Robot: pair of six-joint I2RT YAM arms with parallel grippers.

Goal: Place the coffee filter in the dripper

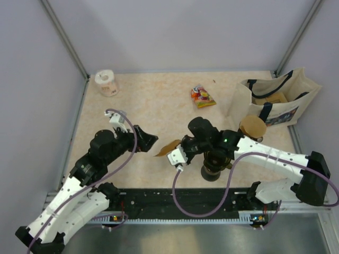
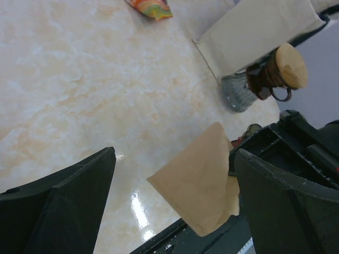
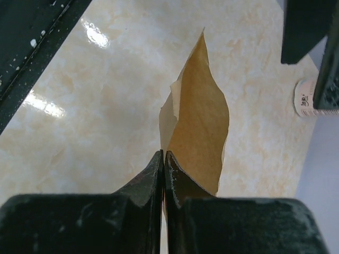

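My right gripper (image 3: 163,156) is shut on the edge of the brown paper coffee filter (image 3: 198,116) and holds it above the table, flattened and pointing away. From above, the filter (image 1: 167,148) hangs between the two arms. My left gripper (image 2: 174,153) is wide open just left of it. In the left wrist view the filter (image 2: 204,182) appears between the open fingers, nearer the right one. The dripper (image 1: 252,127), brownish with a small handle, stands at the right beside the bag and shows again as the dripper (image 2: 267,79).
A toilet roll (image 1: 107,82) stands at the far left. A snack packet (image 1: 202,96) lies at the back. A canvas tote bag (image 1: 275,100) stands at the right. A dark cup (image 1: 213,169) sits under my right arm, and a clear ribbed glass (image 2: 237,94) stands by the dripper.
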